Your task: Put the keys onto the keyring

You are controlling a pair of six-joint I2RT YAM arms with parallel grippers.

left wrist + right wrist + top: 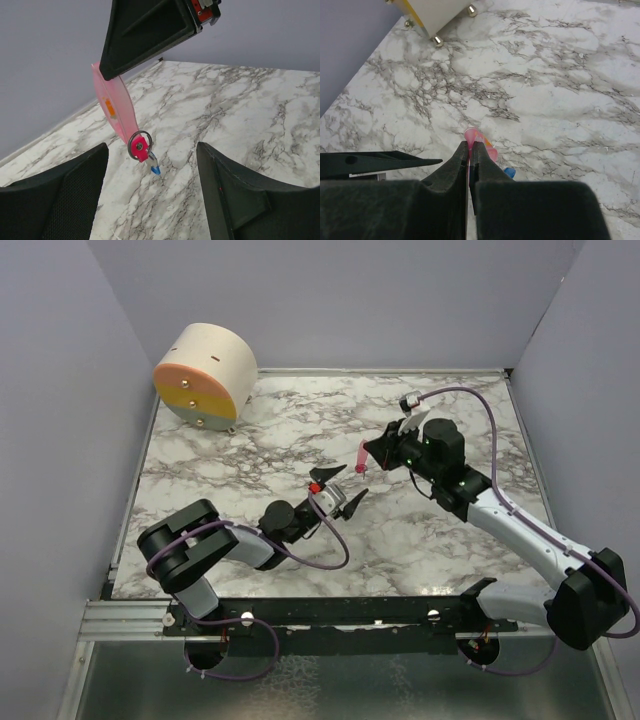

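I am looking at a slim, translucent pink fob (116, 107) hanging down, with a thin metal keyring (140, 143) circling its red lower end and a blue tag (155, 169) dangling beneath. My right jaws are clamping its top, above the marble desk (240, 110). My left jaws are standing apart nearby, holding nothing.

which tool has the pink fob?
The right tool, shut on the pink fob; the left tool stands open and empty.

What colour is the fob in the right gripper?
Translucent pink, orange patch; the fob shows best in left wrist view.
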